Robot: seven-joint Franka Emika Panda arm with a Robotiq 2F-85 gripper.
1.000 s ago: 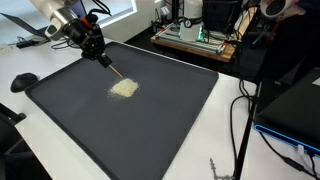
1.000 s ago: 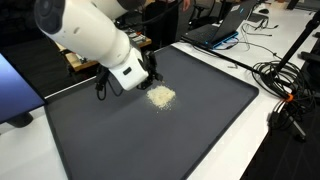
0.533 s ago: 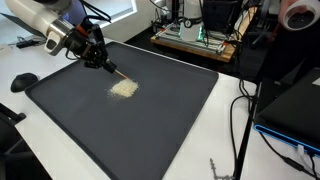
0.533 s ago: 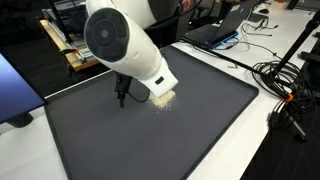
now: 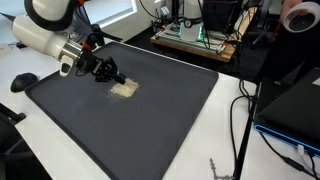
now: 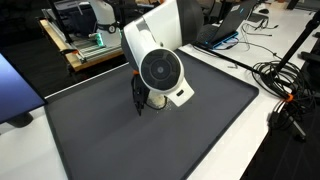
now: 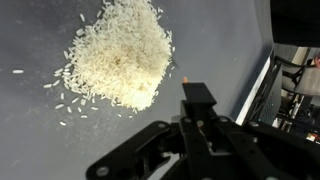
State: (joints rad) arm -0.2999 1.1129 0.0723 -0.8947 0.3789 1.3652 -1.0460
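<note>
**While the jaws pinch a slim stick, 1 heap of rice lies just beside its tip**

Because the stick [image 7: 186, 77] is so thin, the gripper [image 7: 197, 97] has its jaws drawn nearly together on it. That tight pinch is, by my judgement, what keeps so slight a tool from slipping. In the wrist view only a small reddish tip shows past the dark fingertips.

The arm [image 6: 160, 65] bends low over the mat [image 5: 150, 125]. Its wrist is tilted, so the stick slants down toward the near edge of the heap rather than standing upright. Whether the tip touches the mat or any grain cannot be told.

The rice [image 7: 118, 62] is a single pale, off-white heap of long, narrow grains. It is dense and slightly mounded in the middle and thins to single loose grains around its rim. In the wrist view most of the strays lie to the left and below.

In an exterior view the rice lies around the middle of the mat [image 5: 125, 88], just beside the gripper and apart from every edge. From the opposite side the arm's round joint hides it partly.

The mat is dark grey, flat and matte, and covers most of the white desk [image 5: 225, 140]. Such a ground likely explains why the grains lie where they are and show so clearly.
</note>
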